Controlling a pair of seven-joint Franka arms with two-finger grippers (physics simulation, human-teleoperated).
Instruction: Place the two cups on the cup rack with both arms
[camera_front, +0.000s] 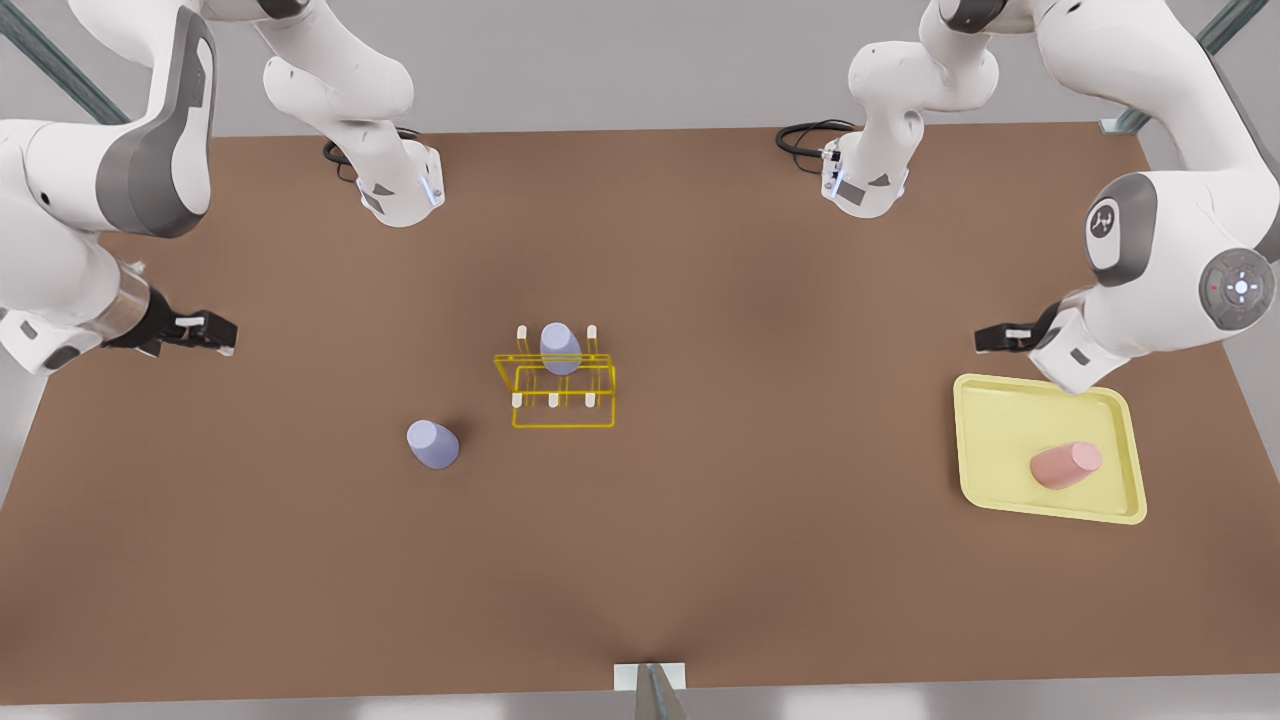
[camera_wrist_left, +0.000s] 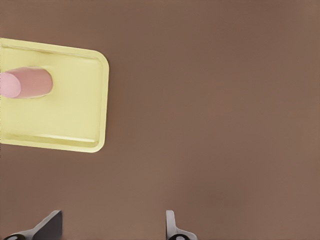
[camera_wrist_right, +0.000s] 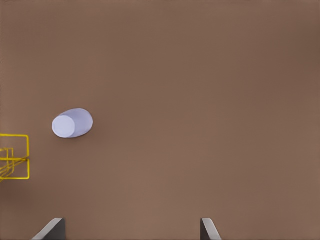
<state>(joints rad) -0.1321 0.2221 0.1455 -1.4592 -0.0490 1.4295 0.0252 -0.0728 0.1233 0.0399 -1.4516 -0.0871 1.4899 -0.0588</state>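
Brown table, apparently grey surroundings

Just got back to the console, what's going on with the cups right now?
Neither arm holds anything. One lavender cup already sits on the yellow cup rack. A second lavender cup stands on the table near the rack, with the right claw open, away to the front view's left. The pink cup lies in the pale-yellow tray; the left claw is open beside that tray.

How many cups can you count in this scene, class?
3: one lavender cup on the yellow rack, another lavender cup on the table beside it, a pink cup on the tray.
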